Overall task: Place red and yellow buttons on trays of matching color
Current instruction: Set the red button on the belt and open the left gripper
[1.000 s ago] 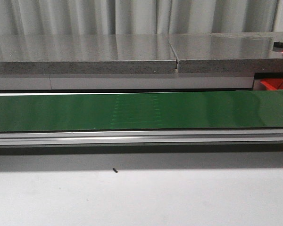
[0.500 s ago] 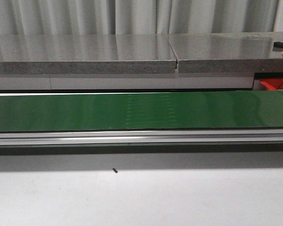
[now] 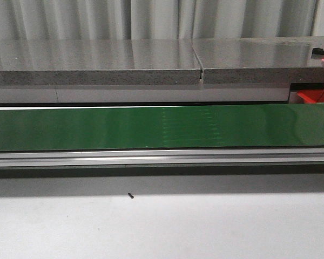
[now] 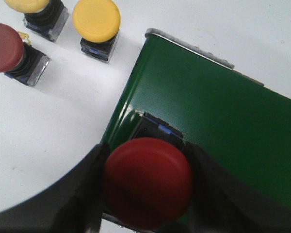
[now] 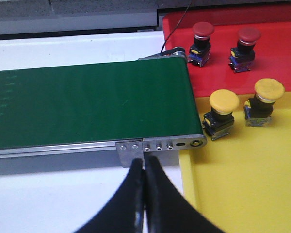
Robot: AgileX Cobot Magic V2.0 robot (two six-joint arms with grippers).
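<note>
Your left gripper (image 4: 148, 194) is gripping a red button (image 4: 148, 182) over the belt (image 4: 223, 131), your right gripper (image 5: 144, 194) is idling clenched, so you are likely releasing next.

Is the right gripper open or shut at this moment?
Shut. The right gripper has its two dark fingers pressed together, nothing between them.

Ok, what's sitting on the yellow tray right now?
Two yellow buttons stand upright on the yellow tray near its border with the red tray. The tray's far right edge lies outside the picture.
</note>
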